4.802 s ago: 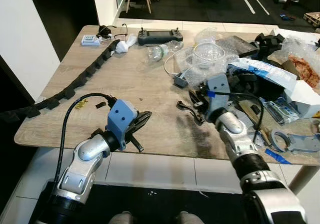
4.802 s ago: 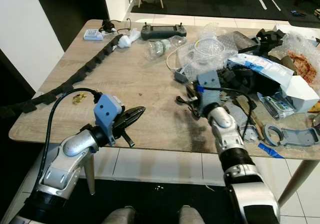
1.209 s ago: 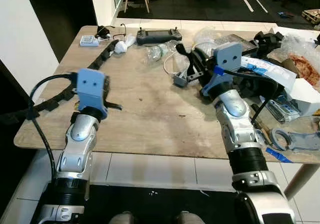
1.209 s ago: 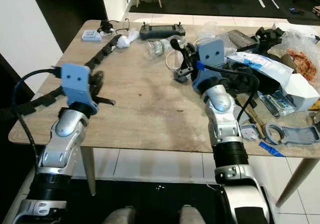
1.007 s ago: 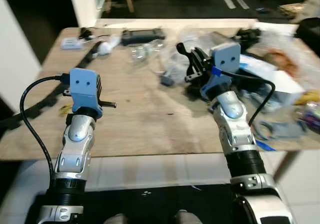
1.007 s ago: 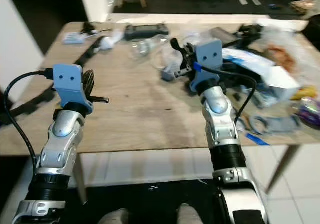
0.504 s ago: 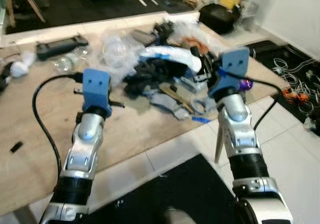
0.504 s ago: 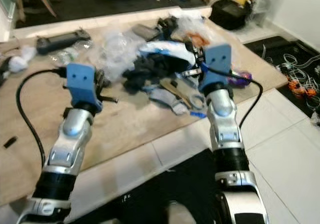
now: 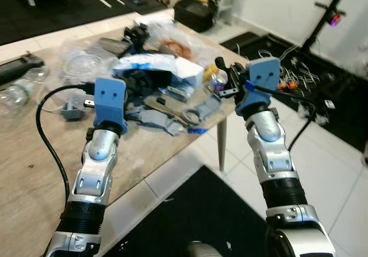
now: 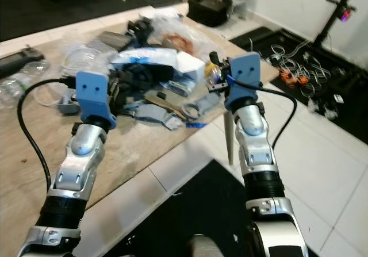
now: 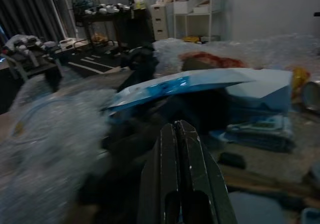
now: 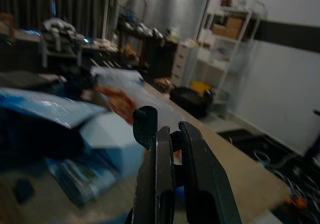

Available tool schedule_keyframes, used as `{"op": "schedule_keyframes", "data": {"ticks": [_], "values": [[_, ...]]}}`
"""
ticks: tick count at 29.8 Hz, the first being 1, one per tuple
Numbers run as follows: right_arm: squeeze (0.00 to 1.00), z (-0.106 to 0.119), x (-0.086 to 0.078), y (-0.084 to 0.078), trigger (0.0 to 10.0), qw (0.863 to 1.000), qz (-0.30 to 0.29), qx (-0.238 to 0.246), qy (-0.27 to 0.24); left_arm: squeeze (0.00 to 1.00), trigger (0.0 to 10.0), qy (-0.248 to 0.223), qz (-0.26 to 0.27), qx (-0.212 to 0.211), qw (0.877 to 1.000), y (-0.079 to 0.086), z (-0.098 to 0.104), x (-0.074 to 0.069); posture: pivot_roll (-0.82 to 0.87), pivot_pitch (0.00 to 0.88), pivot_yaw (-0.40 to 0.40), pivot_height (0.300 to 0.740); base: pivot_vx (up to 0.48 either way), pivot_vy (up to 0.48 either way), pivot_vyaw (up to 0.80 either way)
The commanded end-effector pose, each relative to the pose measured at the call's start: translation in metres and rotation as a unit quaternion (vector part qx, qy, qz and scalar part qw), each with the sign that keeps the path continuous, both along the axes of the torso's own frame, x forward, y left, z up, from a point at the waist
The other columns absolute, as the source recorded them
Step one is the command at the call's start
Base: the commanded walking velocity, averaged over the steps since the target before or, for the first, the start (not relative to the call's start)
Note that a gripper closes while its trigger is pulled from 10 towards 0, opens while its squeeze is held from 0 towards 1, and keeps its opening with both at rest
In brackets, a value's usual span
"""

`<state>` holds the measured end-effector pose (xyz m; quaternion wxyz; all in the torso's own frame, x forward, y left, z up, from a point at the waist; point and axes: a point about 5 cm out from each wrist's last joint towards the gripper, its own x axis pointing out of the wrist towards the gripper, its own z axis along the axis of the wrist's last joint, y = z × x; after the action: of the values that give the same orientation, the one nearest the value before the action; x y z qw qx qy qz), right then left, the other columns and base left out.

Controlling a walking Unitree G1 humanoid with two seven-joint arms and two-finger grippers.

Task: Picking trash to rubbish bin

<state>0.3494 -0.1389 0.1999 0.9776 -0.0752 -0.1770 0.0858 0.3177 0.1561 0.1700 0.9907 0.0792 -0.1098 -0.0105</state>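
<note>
Head views: wooden table point(image 9: 34, 153) w/ a heap of clutter at its far end, incl. bubble wrap point(image 9: 86, 53), white/blue package point(image 9: 155, 67), white box point(image 9: 190, 72), grey clamp parts point(image 9: 195, 110), bottle point(image 9: 14, 91). Both arms raised, wrists up. Left gripper point(image 10: 115, 96) sits over the table just beside the dark clutter; its fingers are mostly hidden behind the blue wrist block. Right gripper point(image 9: 227, 81) is held up at the table's corner, near the white box, w/ a small black piece point(image 9: 219, 65) sticking up from its fingers. Black bag point(image 9: 195, 12) on the floor beyond the table; cables point(image 9: 287, 79) on the black mat to the right. No bin made out.

Left wrist: fingers point(image 11: 192, 179) pressed together, nothing between them; pkg point(image 11: 195, 81) and bubble wrap ahead, blurred.

Right wrist: fingers point(image 12: 197, 169) clamped on the black piece point(image 12: 145, 126), which pokes up past the tips. Table clutter below, shelving point(image 12: 230, 43) behind, all blurred.
</note>
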Motion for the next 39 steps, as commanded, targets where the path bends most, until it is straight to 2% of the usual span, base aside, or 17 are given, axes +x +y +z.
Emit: {"op": "schedule_keyframes", "data": {"ticks": [1,10,20,26,29,34,39], "values": [[0.0,-0.005,0.0,-0.004,10.0,1.0,-0.006,0.003,0.011,0.0,10.0,0.005,-0.014,0.008,1.0,-0.003,-0.002,0.001,0.04,0.001,-0.037,0.74,0.0,0.0,-0.8],[0.0,-0.021,-0.004,-0.002,10.0,1.0,-0.005,-0.005,0.029,0.0,10.0,0.016,-0.042,0.03,0.999,-0.007,-0.01,-0.003,0.04,0.0,-0.038,0.74,0.0,0.0,-0.8],[0.0,-0.038,-0.015,0.002,10.0,0.999,-0.001,0.005,0.053,0.0,10.0,0.02,-0.059,0.006,0.998,-0.009,-0.016,-0.012,0.05,0.0,-0.041,0.74,0.0,0.0,-0.8],[0.0,-0.05,-0.026,-0.001,10.0,0.997,-0.005,0.007,0.071,0.0,10.0,0.031,-0.078,-0.01,0.996,-0.006,-0.025,-0.024,0.04,0.005,-0.035,0.74,0.0,0.0,-0.8],[0.0,-0.057,-0.039,-0.006,10.0,0.997,-0.009,0.01,0.082,0.0,10.0,0.035,-0.093,-0.013,0.995,-0.006,-0.029,-0.034,0.04,0.008,-0.03,0.74,0.0,0.0,-0.8],[0.0,-0.064,-0.046,-0.01,10.0,0.995,-0.014,0.013,0.097,0.0,10.0,0.043,-0.099,-0.019,0.994,-0.005,-0.033,-0.044,0.04,0.017,-0.037,0.74,0.0,0.0,-0.8],[0.0,-0.068,-0.048,-0.012,10.0,0.994,-0.015,0.014,0.105,0.0,10.0,0.049,-0.101,-0.017,0.994,-0.006,-0.037,-0.048,0.04,0.016,-0.038,0.74,0.0,0.0,-0.8]]}}
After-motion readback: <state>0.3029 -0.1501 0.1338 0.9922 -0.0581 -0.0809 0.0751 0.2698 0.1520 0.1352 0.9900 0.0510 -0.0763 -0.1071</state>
